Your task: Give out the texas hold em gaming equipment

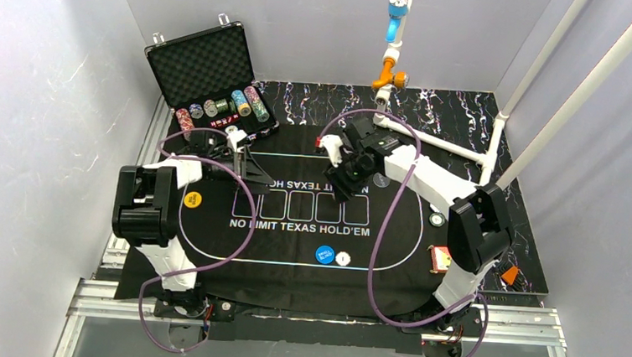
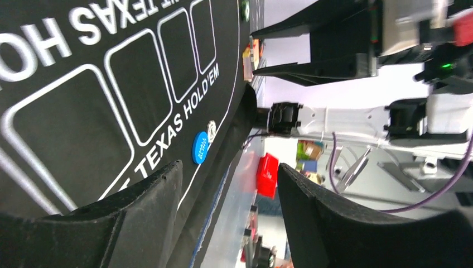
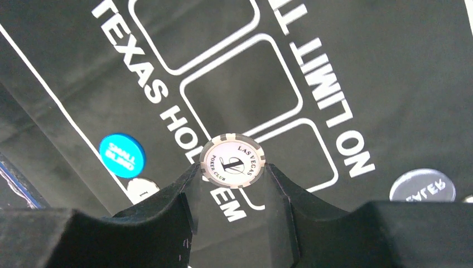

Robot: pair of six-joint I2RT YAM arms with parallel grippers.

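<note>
My right gripper [image 3: 231, 170] is shut on a white, grey-striped poker chip [image 3: 232, 160] marked "Las Vegas Poker Club 1", holding it by its edges above the mat's card boxes [image 1: 342, 184]. My left gripper [image 2: 230, 167] is open and empty, low over the mat's left part [image 1: 248, 170]. A blue button [image 1: 325, 254] and a white button [image 1: 343, 258] lie side by side at the mat's near edge, also in the right wrist view [image 3: 122, 155]. A yellow button [image 1: 192, 198] lies at the mat's left. Rows of striped chips [image 1: 221, 106] sit in the case.
The open black foam-lined case [image 1: 199, 65] stands at the back left. A grey dealer button [image 3: 422, 186] lies right of the card boxes. A chip [image 1: 437, 220] and a red card deck [image 1: 440, 258] lie by the right arm. White pipes [image 1: 433, 140] cross the back right.
</note>
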